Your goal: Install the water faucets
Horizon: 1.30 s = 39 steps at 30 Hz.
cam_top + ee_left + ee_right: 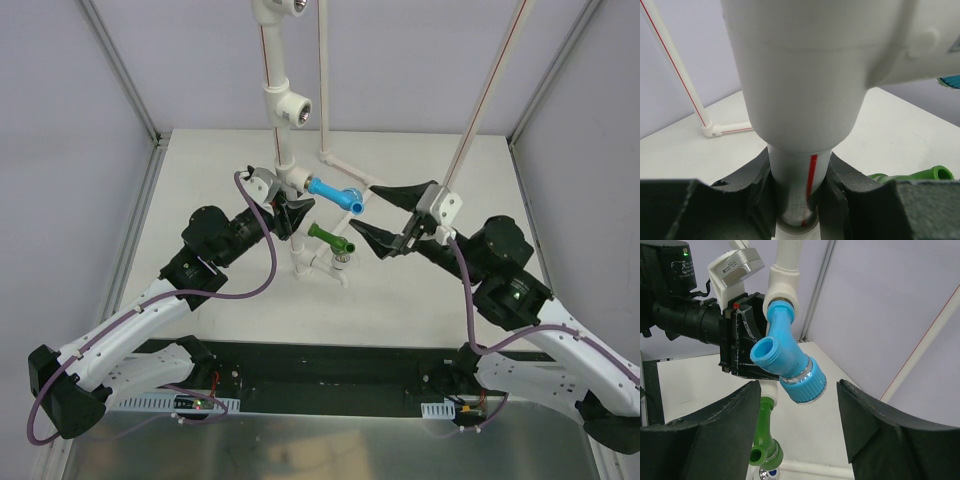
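The light blue water faucet (335,195) sticks out of a white tee (295,180) on the upright white pipe (283,150). The green faucet (330,238) sits in a lower tee (318,263). My left gripper (285,215) is shut on that pipe (800,175), just under the tee (800,65). My right gripper (362,210) stands open just right of the blue faucet. In the right wrist view its jaws (799,390) flank the blue faucet's ribbed cap (802,380) without touching it, and the green faucet (762,440) hangs below.
Thin white pipes with red stripes (480,100) lean at the back and meet an elbow (327,155) on the tabletop. A second tee (290,108) sits higher on the upright pipe. Metal frame posts (120,70) and grey walls enclose the table.
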Each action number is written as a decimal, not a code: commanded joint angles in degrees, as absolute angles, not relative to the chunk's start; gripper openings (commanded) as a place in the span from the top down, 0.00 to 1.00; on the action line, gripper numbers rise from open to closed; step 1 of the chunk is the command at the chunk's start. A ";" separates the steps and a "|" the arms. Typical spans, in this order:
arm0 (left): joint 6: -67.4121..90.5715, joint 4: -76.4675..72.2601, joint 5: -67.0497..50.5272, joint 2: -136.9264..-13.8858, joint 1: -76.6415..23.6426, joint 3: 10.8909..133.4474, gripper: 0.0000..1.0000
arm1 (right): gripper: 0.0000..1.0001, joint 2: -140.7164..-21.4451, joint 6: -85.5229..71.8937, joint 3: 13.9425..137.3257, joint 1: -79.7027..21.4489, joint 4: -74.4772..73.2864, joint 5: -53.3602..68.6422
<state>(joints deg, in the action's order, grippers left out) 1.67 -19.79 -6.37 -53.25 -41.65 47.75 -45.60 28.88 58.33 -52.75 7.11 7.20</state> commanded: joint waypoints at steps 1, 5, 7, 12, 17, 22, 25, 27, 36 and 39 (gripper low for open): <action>8.00 -17.67 -7.29 -53.09 -42.36 47.81 1.00 | 0.31 -47.98 32.87 61.79 -52.91 11.69 11.51; 7.47 -17.32 -7.21 -52.65 -42.36 48.08 1.00 | 0.31 -50.27 33.84 62.22 -53.00 13.18 13.01; 7.30 -17.05 -6.94 -52.47 -42.45 48.25 1.00 | 0.32 -51.50 34.36 62.93 -52.91 13.53 13.01; 6.94 -16.52 -7.12 -52.38 -42.45 48.43 1.00 | 0.33 -53.43 34.72 63.89 -52.91 15.03 13.45; 6.94 -16.52 -7.29 -52.47 -42.36 48.43 1.00 | 0.34 -54.75 34.63 64.95 -53.00 15.82 13.71; 7.03 -16.61 -7.21 -52.47 -42.36 48.34 1.00 | 0.39 -55.72 32.09 65.74 -52.82 15.65 13.01; 7.03 -16.61 -7.38 -52.47 -42.36 48.43 1.00 | 0.46 -56.42 30.07 66.27 -52.91 14.07 12.22; 7.12 -16.61 -7.38 -52.38 -42.45 48.34 1.00 | 0.54 -56.77 27.79 66.01 -52.91 14.06 11.17; 7.03 -16.26 -7.38 -52.12 -42.36 48.25 1.00 | 0.87 -56.78 7.06 66.18 -52.91 14.76 4.31; 6.94 -16.09 -7.21 -52.12 -42.45 48.16 1.00 | 0.99 -56.25 -6.26 66.01 -53.00 15.38 2.99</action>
<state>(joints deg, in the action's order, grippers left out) 1.63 -19.62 -5.89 -53.15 -41.65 47.77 -56.53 14.44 63.66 -53.34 11.79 8.71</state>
